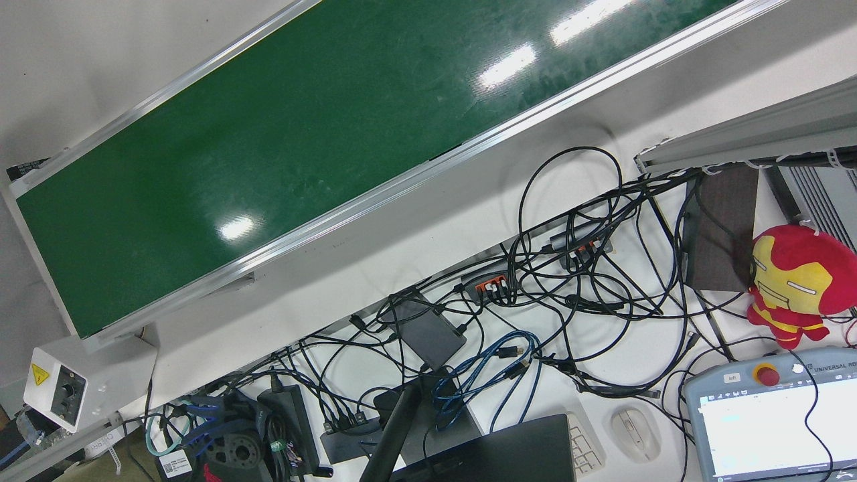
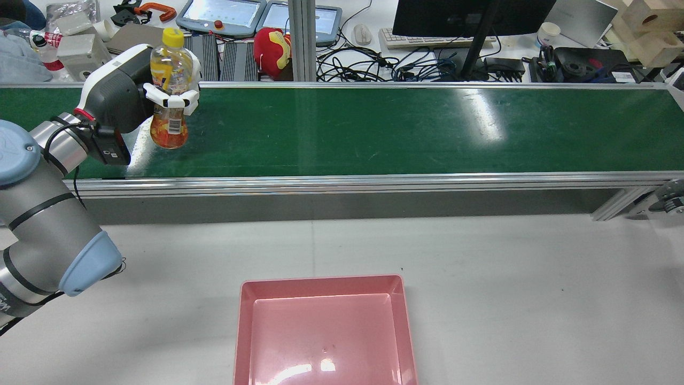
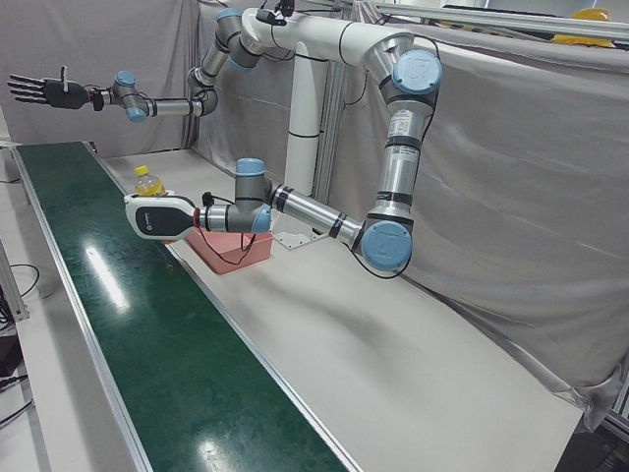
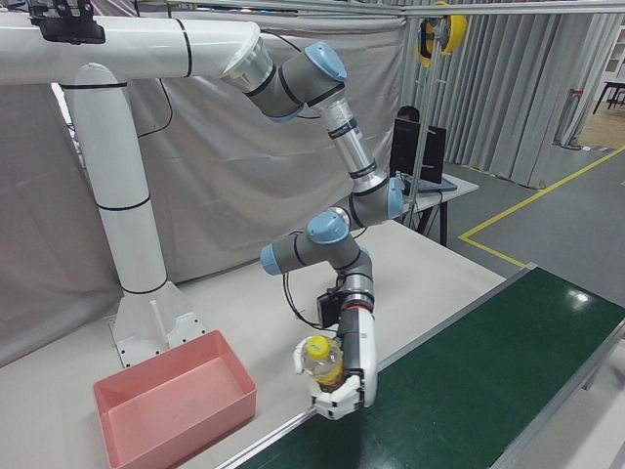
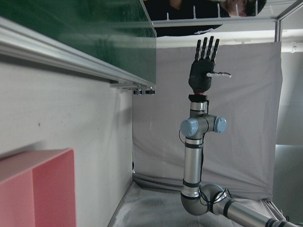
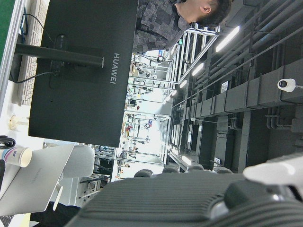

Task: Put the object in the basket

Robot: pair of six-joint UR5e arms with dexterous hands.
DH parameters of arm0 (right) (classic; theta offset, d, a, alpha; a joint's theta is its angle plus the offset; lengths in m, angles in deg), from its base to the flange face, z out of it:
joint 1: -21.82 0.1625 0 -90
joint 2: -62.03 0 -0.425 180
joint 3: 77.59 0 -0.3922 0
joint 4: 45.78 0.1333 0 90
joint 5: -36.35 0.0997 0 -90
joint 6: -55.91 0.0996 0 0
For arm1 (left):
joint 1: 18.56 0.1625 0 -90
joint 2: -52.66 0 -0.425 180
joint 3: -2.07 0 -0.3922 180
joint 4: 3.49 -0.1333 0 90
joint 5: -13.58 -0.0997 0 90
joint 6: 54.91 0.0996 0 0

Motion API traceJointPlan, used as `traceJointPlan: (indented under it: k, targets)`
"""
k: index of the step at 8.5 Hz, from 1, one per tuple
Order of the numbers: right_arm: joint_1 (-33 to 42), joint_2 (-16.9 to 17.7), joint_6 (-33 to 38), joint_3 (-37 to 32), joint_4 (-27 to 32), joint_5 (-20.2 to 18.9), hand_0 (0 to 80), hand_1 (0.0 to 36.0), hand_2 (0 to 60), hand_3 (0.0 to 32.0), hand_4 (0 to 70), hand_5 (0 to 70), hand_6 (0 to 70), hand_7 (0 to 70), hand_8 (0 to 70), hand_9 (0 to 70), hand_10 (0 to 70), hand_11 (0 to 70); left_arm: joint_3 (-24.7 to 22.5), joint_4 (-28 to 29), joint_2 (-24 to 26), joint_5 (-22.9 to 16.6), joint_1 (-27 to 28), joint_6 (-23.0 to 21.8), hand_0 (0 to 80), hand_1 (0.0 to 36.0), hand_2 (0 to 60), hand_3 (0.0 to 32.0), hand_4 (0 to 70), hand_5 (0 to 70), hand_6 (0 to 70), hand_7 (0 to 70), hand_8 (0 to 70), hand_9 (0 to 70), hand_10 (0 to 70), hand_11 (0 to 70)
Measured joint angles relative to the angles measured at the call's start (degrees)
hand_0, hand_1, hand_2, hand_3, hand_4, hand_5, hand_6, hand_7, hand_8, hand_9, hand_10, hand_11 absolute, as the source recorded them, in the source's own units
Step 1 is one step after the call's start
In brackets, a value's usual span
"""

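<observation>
A clear bottle (image 2: 169, 125) of orange drink with a yellow cap stands upright over the left end of the green conveyor belt (image 2: 374, 128). My left hand (image 2: 125, 88) is shut on the bottle around its middle; whether its base touches the belt I cannot tell. Hand (image 4: 344, 381) and bottle (image 4: 320, 360) also show in the right-front view. The pink basket (image 2: 320, 279) sits empty on the white table, nearer the robot than the belt. My right hand (image 3: 44, 91) is raised high, away from the belt, fingers spread, holding nothing; it also shows in the left hand view (image 5: 203, 66).
The belt's aluminium rail (image 2: 342, 184) runs between the belt and the table. Behind the belt stand a monitor (image 2: 470, 16), tangled cables (image 2: 374, 61), a red plush toy (image 2: 272, 48) and teach pendants (image 2: 222, 13). A grey curtain (image 3: 511, 197) encloses the station.
</observation>
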Motion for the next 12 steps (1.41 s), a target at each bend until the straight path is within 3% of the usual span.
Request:
traceJointPlan:
  k: [2, 4, 5, 6, 7, 8, 9, 10, 11, 12]
  targets:
    - [0.0, 0.0, 0.0, 0.0, 0.0, 0.0, 0.0, 0.0, 0.0, 0.0, 0.0, 0.0, 0.0, 0.0, 0.0, 0.0, 0.0, 0.0, -4.0, -4.2, 2.8, -0.9, 9.0, 0.4, 56.5, 34.0, 60.0, 0.0, 70.0, 70.0, 70.0, 70.0, 70.0, 70.0, 70.0, 70.0]
    - [0.0, 0.0, 0.0, -0.1, 0.0, 0.0, 0.0, 0.0, 0.0, 0.0, 0.0, 0.0, 0.0, 0.0, 0.0, 0.0, 0.0, 0.0, -5.0, -8.9, 8.0, -1.1, 17.0, 2.9, 56.1, 34.6, 60.0, 0.0, 70.0, 70.0, 70.0, 70.0, 70.0, 70.0, 70.0, 70.0]
    - [0.0, 0.0, 0.0, -0.1, 0.0, 0.0, 0.0, 0.0, 0.0, 0.0, 0.0, 0.0, 0.0, 0.0, 0.0, 0.0, 0.0, 0.0, -5.2, -10.8, 9.7, -1.0, 19.3, 4.0, 57.8, 32.3, 60.0, 0.0, 70.0, 70.0, 70.0, 70.0, 70.0, 70.0, 63.1, 70.0]
    - [0.0, 0.0, 0.0, -0.1, 0.0, 0.0, 0.0, 0.0, 0.0, 0.0, 0.0, 0.0, 0.0, 0.0, 0.0, 0.0, 0.0, 0.0, -5.4, -12.1, 10.5, -1.1, 20.9, 4.5, 57.1, 17.8, 33.7, 0.0, 68.3, 64.3, 32.1, 31.4, 39.7, 49.9, 41.1, 58.5]
    - [0.0, 0.0, 0.0, -0.1, 0.0, 0.0, 0.0, 0.0, 0.0, 0.0, 0.0, 0.0, 0.0, 0.0, 0.0, 0.0, 0.0, 0.0, -6.4, -15.0, 10.6, -1.1, 22.1, 4.9, 53.5, 13.7, 11.0, 0.0, 33.2, 63.6, 12.8, 18.2, 18.2, 24.4, 25.9, 39.0]
    - [0.0, 0.0, 0.0, -0.1, 0.0, 0.0, 0.0, 0.0, 0.0, 0.0, 0.0, 0.0, 0.0, 0.0, 0.0, 0.0, 0.0, 0.0, -7.9, -19.0, 10.5, -1.2, 23.0, 5.6, 51.9, 13.4, 9.6, 0.0, 21.8, 66.9, 9.0, 15.1, 13.5, 18.3, 21.0, 32.0]
    - [-0.1, 0.0, 0.0, -0.1, 0.0, 0.0, 0.0, 0.0, 0.0, 0.0, 0.0, 0.0, 0.0, 0.0, 0.0, 0.0, 0.0, 0.0, -9.7, -23.1, 10.5, -1.8, 23.4, 7.0, 50.9, 13.8, 10.1, 0.0, 12.9, 63.6, 5.8, 11.4, 11.5, 15.7, 19.1, 29.4]
    - [-0.1, 0.0, 0.0, -0.2, 0.0, 0.0, 0.0, 0.0, 0.0, 0.0, 0.0, 0.0, 0.0, 0.0, 0.0, 0.0, 0.0, 0.0, -10.9, -25.5, 10.4, -2.8, 23.6, 8.3, 50.1, 15.2, 16.0, 0.0, 10.2, 50.0, 3.6, 9.8, 8.6, 11.4, 15.8, 24.7]
    - [-0.1, 0.0, 0.0, -0.2, 0.0, 0.0, 0.0, 0.0, 0.0, 0.0, 0.0, 0.0, 0.0, 0.0, 0.0, 0.0, 0.0, 0.0, -11.6, -26.6, 10.5, -3.4, 24.2, 9.2, 49.6, 15.8, 17.9, 0.0, 8.6, 38.2, 1.9, 7.7, 3.5, 3.6, 12.9, 20.5]
    - [-0.1, 0.0, 0.0, -0.2, 0.0, 0.0, 0.0, 0.0, 0.0, 0.0, 0.0, 0.0, 0.0, 0.0, 0.0, 0.0, 0.0, 0.0, -11.9, -26.5, 10.6, -3.7, 24.7, 9.5, 50.2, 15.7, 11.9, 0.0, 5.4, 30.7, 0.5, 6.5, 0.7, 0.0, 10.6, 17.3]
